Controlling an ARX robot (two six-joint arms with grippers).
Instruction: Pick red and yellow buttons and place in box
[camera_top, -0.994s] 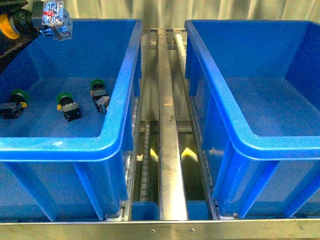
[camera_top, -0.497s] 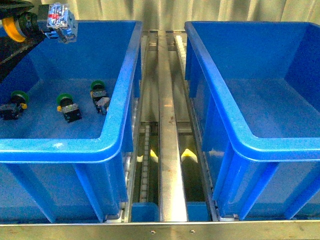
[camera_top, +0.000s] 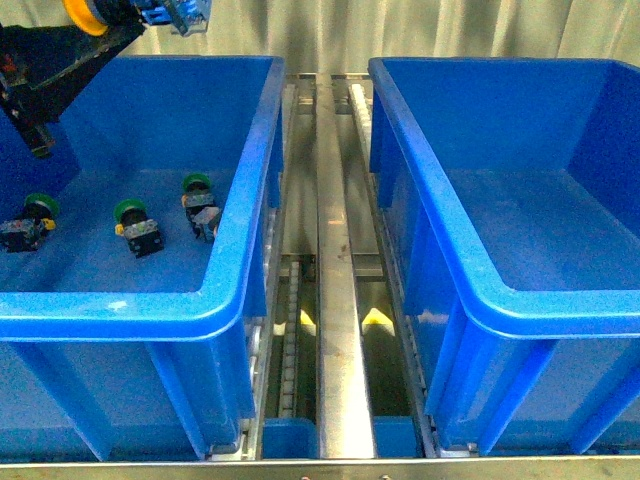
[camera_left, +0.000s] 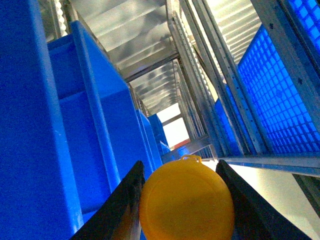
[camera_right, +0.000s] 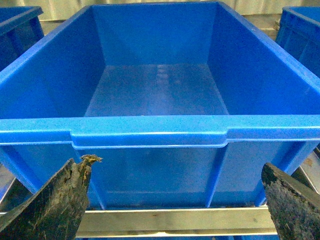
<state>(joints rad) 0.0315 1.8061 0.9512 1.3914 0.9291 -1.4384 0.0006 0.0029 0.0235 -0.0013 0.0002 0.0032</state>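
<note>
Now: left hand (camera_left: 179, 172) is clamped on the yellow button (camera_left: 186, 205), raised high over the far side of the left bin (camera_top: 262, 150).
The fingers pinch only the round cap, and the switch body is hidden in the wrist view. My guess is a smooth cap could twist or slip during the carry. Below are three green-capped switches (camera_top: 133, 225), then the open metal rails (camera_top: 335, 250) before the right bin (camera_top: 420, 200). A drop would mix it in with the greens or lose it in the gap. The right hand (camera_right: 175, 165) has its fingers spread wide and holds nothing, facing the right bin. The red button is not in view.
</note>
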